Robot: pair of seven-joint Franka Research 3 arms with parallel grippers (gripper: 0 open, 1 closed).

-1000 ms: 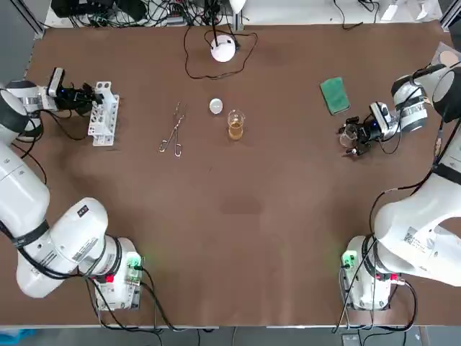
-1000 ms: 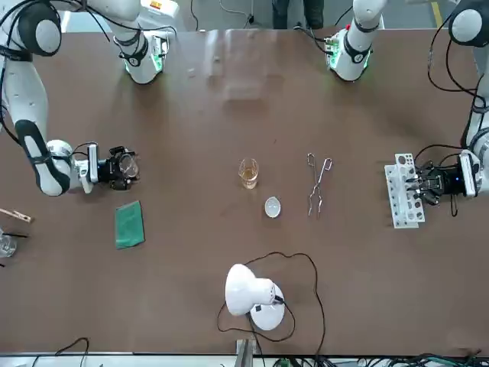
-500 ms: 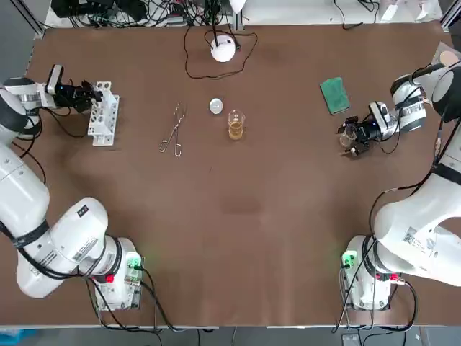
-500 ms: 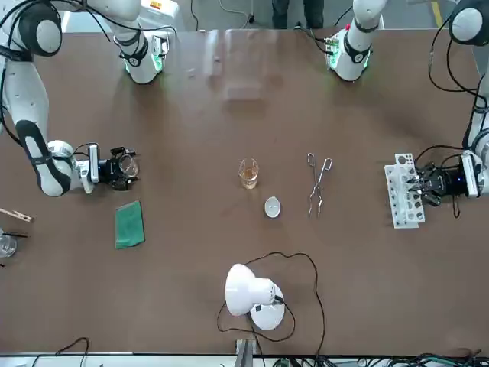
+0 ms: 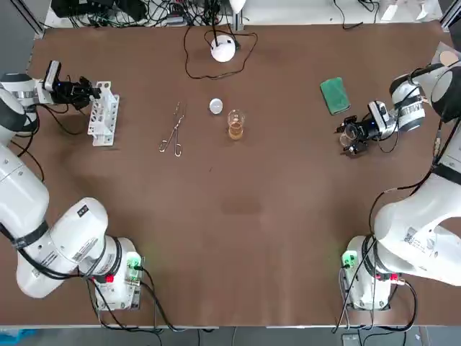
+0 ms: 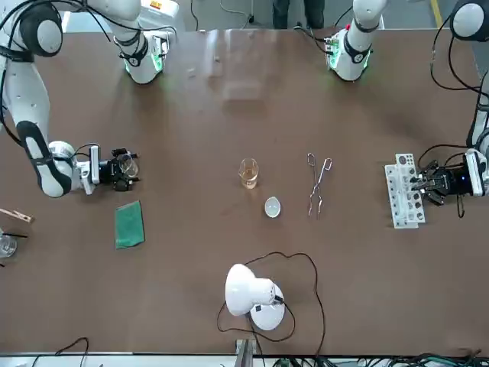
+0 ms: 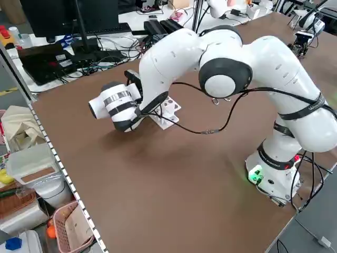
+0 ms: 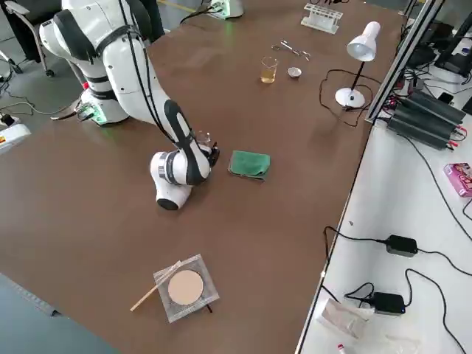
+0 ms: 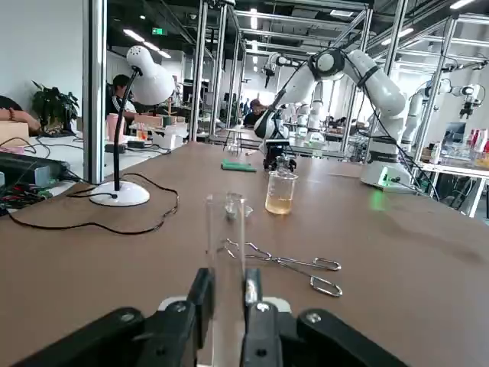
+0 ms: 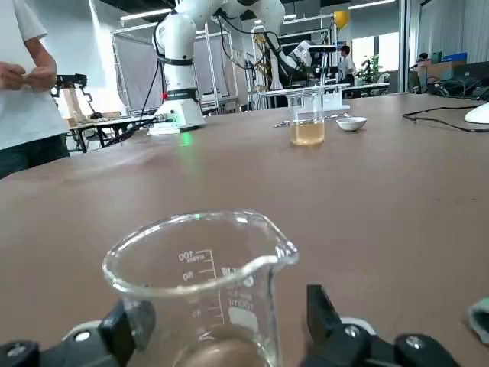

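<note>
Both pincers have shifted only a little since a second ago: the left pincer (image 5: 88, 91) has backed a bit away from the white rack (image 5: 103, 114), and the right pincer (image 5: 348, 138) has hardly moved at all. From above, the left pincer sits at the far left of the counter (image 5: 238, 238), just beside the rack's far end. The right pincer is at the far right, near a green cloth (image 5: 334, 94), open around a small glass beaker (image 5: 350, 132). From the front, a glass of yellow-brown liquid (image 6: 248, 173), a small dish (image 6: 272, 206) and metal tongs (image 6: 317, 183) lie in the middle, well apart from both pincers, with a white lamp (image 6: 252, 294) nearer the camera. The left wrist view shows the left pincer's fingers (image 9: 200, 302) pressed on a thin clear tube (image 9: 226, 252) that stands upright, right by the rack. The right wrist view shows the beaker upright between the right pincer's fingers (image 10: 126, 329) — one on each side.
</note>
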